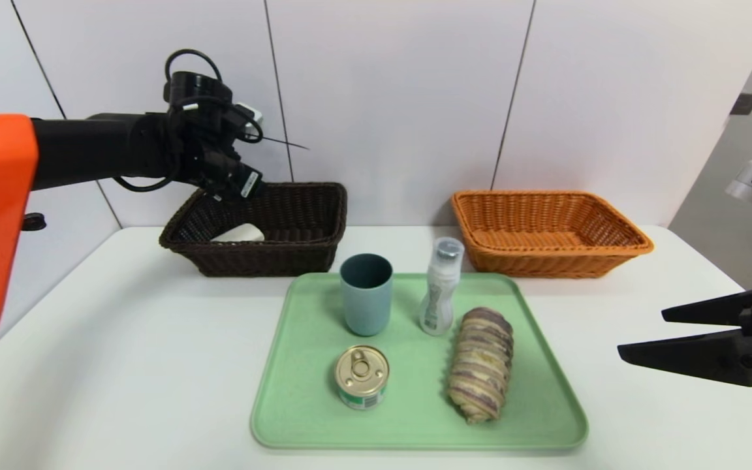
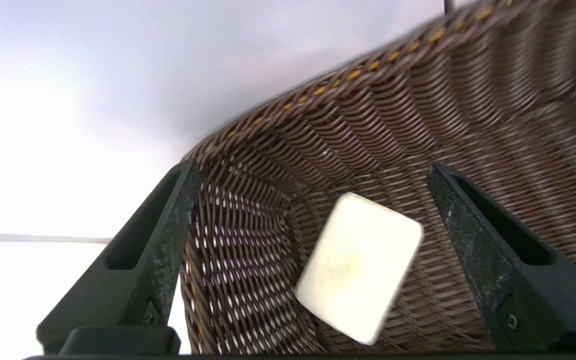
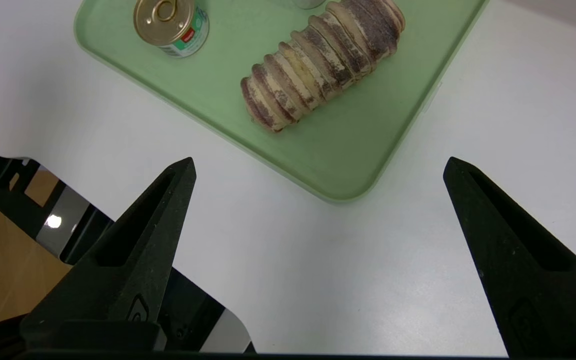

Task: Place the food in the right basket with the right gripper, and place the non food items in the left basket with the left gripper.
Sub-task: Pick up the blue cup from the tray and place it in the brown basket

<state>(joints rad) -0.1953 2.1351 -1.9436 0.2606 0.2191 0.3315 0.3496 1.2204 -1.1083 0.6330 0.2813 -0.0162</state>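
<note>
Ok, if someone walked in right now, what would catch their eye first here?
Probably the green tray mid-table, holding a blue-grey cup, white bottle, tin can and swirled bread roll. Then the left gripper, open above the dark basket where a white soap bar lies. The orange basket holds nothing.

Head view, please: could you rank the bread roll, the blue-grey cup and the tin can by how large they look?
1. Bread roll, clearly largest.
2. Blue-grey cup.
3. Tin can, smallest, though it sits nearer the camera than the cup.
</note>
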